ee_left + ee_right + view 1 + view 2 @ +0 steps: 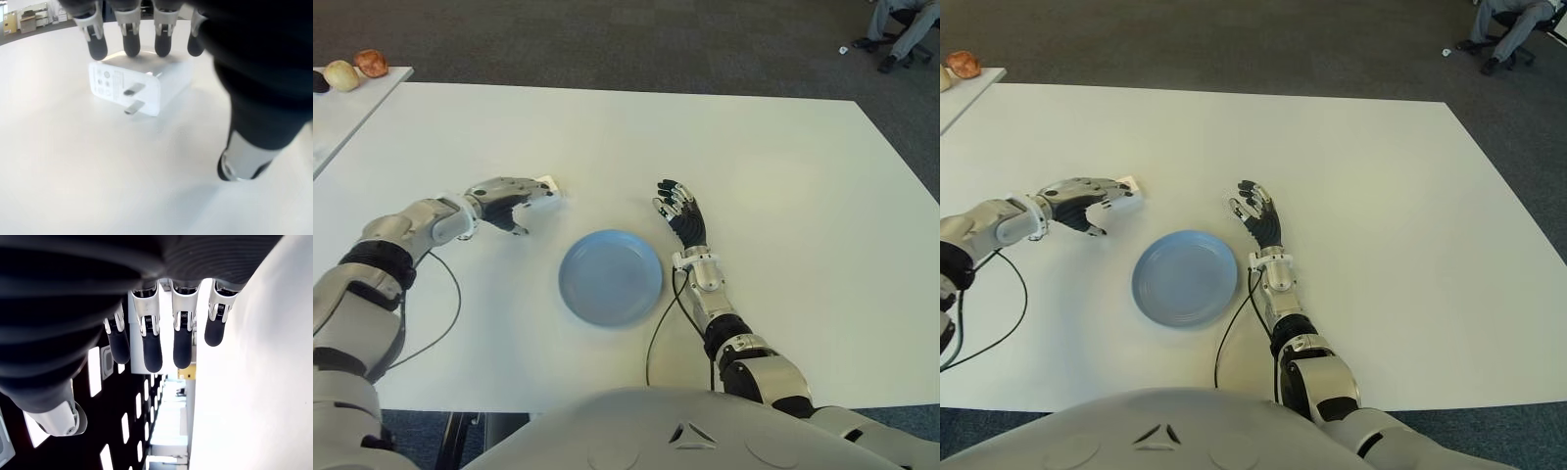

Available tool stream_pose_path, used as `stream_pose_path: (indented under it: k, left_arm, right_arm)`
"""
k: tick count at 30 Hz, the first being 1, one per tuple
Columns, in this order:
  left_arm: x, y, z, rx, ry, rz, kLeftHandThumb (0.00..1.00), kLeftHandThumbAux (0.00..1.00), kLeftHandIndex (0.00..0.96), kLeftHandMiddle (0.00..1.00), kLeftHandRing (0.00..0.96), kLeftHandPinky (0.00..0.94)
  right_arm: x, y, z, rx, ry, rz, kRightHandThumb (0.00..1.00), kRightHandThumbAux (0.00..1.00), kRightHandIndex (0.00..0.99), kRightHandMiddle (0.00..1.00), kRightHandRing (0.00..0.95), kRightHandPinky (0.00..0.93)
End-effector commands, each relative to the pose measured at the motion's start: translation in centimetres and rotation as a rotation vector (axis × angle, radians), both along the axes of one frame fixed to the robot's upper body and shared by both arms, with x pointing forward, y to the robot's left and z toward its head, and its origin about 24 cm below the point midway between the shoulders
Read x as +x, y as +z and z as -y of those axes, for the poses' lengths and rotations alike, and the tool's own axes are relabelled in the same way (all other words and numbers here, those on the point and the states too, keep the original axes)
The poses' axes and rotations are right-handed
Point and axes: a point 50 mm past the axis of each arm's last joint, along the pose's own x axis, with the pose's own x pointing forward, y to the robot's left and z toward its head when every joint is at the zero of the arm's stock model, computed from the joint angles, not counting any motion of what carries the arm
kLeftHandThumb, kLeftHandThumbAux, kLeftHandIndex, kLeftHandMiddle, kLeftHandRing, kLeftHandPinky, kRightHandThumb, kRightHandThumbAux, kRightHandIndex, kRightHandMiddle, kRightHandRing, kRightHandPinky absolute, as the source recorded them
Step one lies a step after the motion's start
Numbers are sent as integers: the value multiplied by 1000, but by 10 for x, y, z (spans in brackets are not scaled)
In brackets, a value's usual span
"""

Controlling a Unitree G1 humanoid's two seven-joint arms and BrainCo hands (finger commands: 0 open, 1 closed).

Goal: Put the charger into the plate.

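White table (783, 176) across most of both eye views, near corners cut off by the frame edges. At its near middle, a blue plate (610, 277), bare inside. Off to the robot's left, a second white surface (352, 108) clipped by the edge, carrying a few small rounded items (357, 69) too small to identify. In the far right corner, on the carpet, the legs of a seated person (901, 29), the rest out of frame.

Left hand (509, 202) on the table to the left of the plate, arched over the charger (139, 88). Four fingertips (131, 46) on the charger's top rear edge, thumb apart from it at the side, so no closed grasp. Charger a white block lying on the table, two flat prongs facing the wrist camera; mostly hidden under the fingers in the eye views, only a white corner showing.

Right hand (681, 213) just right of the plate, fingers extended and slack, holding nothing; contact with the table unclear.
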Motion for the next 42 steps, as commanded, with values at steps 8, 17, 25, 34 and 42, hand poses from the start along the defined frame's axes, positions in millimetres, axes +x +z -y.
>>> stream_pose_path:
  k: [8,17,25,34,42]
  left_arm:
    - [-25,18,-15,44,-78,14,0,744,0,0,0,26]
    - [-33,26,-17,47,-106,51,0,722,0,0,0,20]
    - [-40,31,-20,29,-112,64,0,733,0,0,0,23]
    - [-53,38,-24,-16,-123,76,0,750,0,0,0,31]
    - [-63,42,-23,-51,-128,95,0,758,0,4,0,40]
  right_arm:
    - [-31,-40,3,13,-20,-226,9,575,188,253,220,170]
    - [-30,-40,2,1,-16,-231,0,564,190,248,219,173]
    - [-29,-40,2,-6,-24,-235,0,549,188,252,225,177]
    - [-28,-40,2,-12,-26,-239,0,551,182,252,223,167]
    - [-27,-40,1,-12,-29,-248,0,558,181,251,219,176]
